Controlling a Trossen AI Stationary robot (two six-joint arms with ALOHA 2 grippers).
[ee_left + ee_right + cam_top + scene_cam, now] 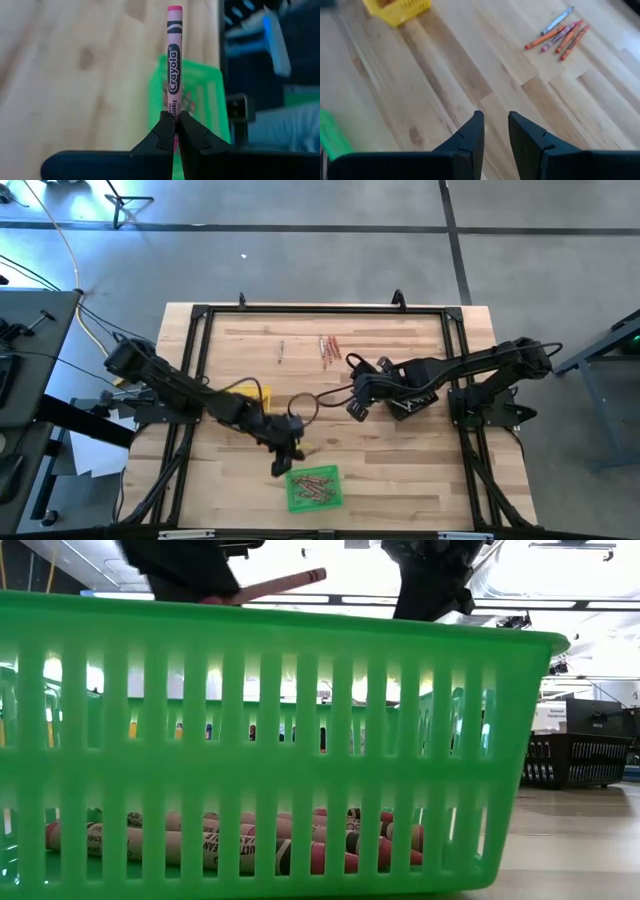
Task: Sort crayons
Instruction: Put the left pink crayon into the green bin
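Pink paper-wrapped Crayola crayon (174, 75)

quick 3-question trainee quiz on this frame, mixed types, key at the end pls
1. True or false: the left hand is shut on a pink crayon.
2. Which tray sits just below that crayon? A) green tray B) yellow tray C) black tray
3. Fill in: the right hand is open and holds ____; the loose crayons lie on the table.

Key: 1 true; 2 A; 3 nothing.
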